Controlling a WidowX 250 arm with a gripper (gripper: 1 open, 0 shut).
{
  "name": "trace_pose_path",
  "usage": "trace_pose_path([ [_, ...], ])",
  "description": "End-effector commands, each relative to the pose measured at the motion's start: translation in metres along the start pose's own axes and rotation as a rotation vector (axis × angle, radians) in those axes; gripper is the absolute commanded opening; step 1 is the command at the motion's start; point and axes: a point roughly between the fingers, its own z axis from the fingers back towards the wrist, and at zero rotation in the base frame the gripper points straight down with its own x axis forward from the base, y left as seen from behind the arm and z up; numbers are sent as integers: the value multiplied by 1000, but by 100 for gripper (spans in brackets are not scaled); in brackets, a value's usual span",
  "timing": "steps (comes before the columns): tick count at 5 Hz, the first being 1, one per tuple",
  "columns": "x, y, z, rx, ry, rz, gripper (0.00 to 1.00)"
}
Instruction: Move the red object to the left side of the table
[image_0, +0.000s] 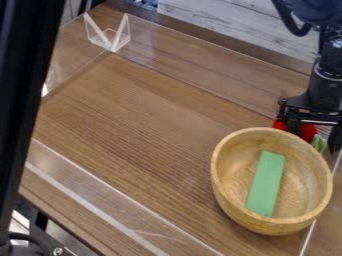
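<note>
The red object (306, 130) is a small glossy toy fruit with a green end, lying on the table (147, 120) at the right edge just behind the bowl. My gripper (306, 124) points straight down over it, black fingers (286, 108) spread on either side of the fruit. The jaws stand open around it; whether the pads touch it I cannot tell. Part of the fruit is hidden by the fingers.
A round wooden bowl (230, 150) holding a flat green block (269, 182) sits at the front right, close to the gripper. Low clear acrylic walls (107, 32) edge the tabletop. A dark post (24, 110) blocks the left of the view.
</note>
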Motion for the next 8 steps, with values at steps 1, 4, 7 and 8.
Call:
trace_pose_path([
  [1,11,11,-2,9,-23,58,100],
  [4,14,20,-1,36,-24,117,100],
  [7,3,80,34,-24,-52,90,100],
  [8,-2,114,43,-19,-71,152,100],
])
